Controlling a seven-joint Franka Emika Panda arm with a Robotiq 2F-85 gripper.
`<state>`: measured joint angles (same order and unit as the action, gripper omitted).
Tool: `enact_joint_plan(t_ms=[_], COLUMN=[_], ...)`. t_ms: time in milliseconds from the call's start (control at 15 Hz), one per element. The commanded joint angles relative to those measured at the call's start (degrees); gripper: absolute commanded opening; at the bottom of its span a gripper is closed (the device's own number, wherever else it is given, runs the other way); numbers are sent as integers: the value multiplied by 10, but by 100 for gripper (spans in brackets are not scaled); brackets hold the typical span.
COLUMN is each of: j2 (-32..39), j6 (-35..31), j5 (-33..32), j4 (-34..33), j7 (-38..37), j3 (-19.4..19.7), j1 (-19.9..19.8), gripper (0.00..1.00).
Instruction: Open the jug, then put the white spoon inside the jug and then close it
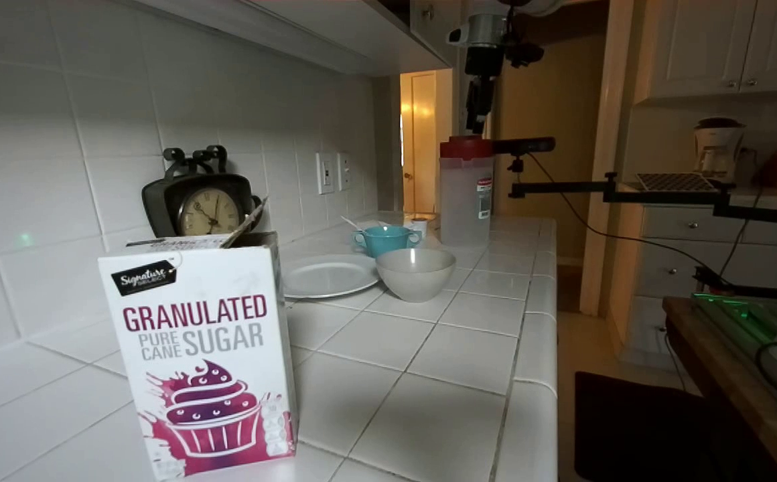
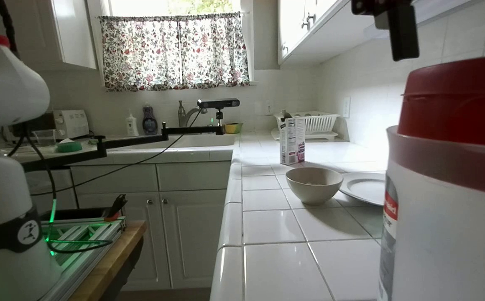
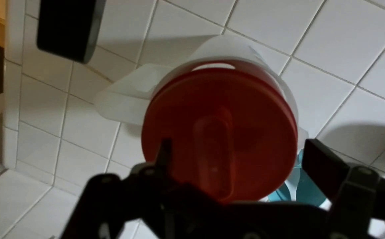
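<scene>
Wrist view, from above: the end effector is released, its dark fingers spread apart over the round red lid, which sits on the tall, see-through jug. The end effector's black bulk covers the lower edge of the lid; just past that edge, partly hidden, is a blue bowl with a white spoon in it. In an exterior view, a fingertip hangs just above the lid, apart from it, and the jug fills the right side, blocking part of a plate; farther back, a dish rack stands behind a sugar box. In an exterior view, the jug is upright toward the far end of the white tiled surface. A black camera on a jointed arm reaches in right beside the lid; whether they touch is unclear. Nearer are the blue bowl, with a small cup beside it, then a white bowl partly in front of the blue one and just beside the plate. Closest, well apart from the jug, the sugar box stands with its top flap raised, hiding the lower part of a clock.
</scene>
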<state>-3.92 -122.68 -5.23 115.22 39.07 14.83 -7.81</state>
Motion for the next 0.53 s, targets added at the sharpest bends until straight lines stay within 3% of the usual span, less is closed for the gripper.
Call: enact_joint_plan(t_ms=[0,467], j2=[40,78], j6=[30,71], j5=[66,124], j4=[-54,-100], j7=[46,66], j3=[0,-7], j1=[-17,-42], gripper=[100,100])
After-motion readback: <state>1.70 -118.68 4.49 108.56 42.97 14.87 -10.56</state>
